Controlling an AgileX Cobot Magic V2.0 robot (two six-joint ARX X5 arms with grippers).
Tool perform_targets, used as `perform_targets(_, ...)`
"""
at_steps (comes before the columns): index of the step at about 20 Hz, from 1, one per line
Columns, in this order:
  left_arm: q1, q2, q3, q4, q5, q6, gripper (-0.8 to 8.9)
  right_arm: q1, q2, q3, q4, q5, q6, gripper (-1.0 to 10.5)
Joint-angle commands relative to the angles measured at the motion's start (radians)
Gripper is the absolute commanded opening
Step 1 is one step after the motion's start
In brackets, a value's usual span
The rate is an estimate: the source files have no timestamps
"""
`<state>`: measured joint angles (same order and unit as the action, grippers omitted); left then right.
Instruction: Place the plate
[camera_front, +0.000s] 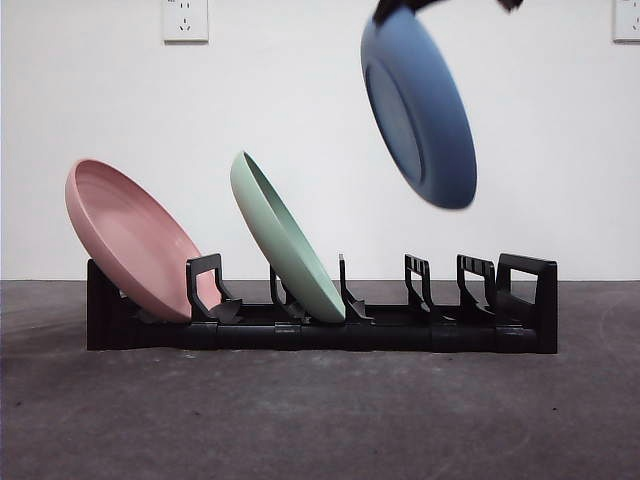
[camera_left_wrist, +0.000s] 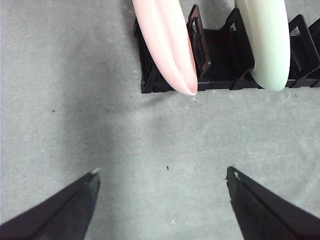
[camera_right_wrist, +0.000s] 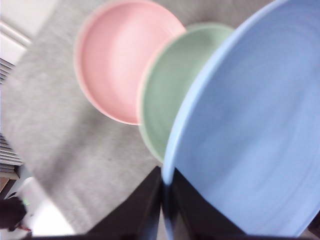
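The blue plate (camera_front: 420, 105) hangs in the air above the black rack (camera_front: 320, 325), held by its upper rim in the right gripper (camera_right_wrist: 162, 192), whose jaws are pinched on that rim edge. It is tilted the same way as the pink plate (camera_front: 130, 240) and the green plate (camera_front: 285, 235) already leaning in their slots, with its lower edge well clear of the rack's dividers. The relation that matters, as I judge it: the plate's lowest point sits over the free slots beyond the green plate, toward the end of the rack away from the pink one. The left gripper (camera_left_wrist: 162, 200) waits with jaws wide apart over bare counter (camera_left_wrist: 75, 125), near the rack's pink-plate end, holding nothing.
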<state>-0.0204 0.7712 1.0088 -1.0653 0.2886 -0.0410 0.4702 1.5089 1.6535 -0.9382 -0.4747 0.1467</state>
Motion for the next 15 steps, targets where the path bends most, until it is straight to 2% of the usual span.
perform_targets(1, -0.002, 0.004, 0.019, 0.010, 0.005, 0.003, 4.06, 0.056, -0.053, 0.016, 0.005, 0.032, -0.072, 0.1)
perform_targets(3, -0.002, 0.004, 0.019, 0.011, 0.005, 0.003, 4.06, 0.132, -0.140, -0.042, 0.086, 0.153, -0.135, 0.1)
perform_targets(6, -0.002, 0.004, 0.019, 0.011, 0.005, 0.003, 4.06, 0.250, -0.290, -0.235, 0.252, 0.282, -0.142, 0.1)
perform_targets(8, -0.002, 0.006, 0.019, 0.011, 0.005, 0.003, 4.06, 0.325, -0.392, -0.391, 0.331, 0.359, -0.180, 0.1)
perform_targets(11, -0.002, 0.006, 0.019, 0.012, 0.005, 0.003, 4.06, 0.472, -0.504, -0.572, 0.383, 0.499, -0.244, 0.1)
perform_targets(12, -0.002, 0.006, 0.019, 0.012, 0.005, 0.003, 4.06, 0.535, -0.537, -0.627, 0.386, 0.570, -0.267, 0.1)
perform_targets(15, -0.002, 0.006, 0.019, 0.020, 0.005, 0.004, 4.06, 0.707, -0.596, -0.742, 0.383, 0.728, -0.294, 0.1)
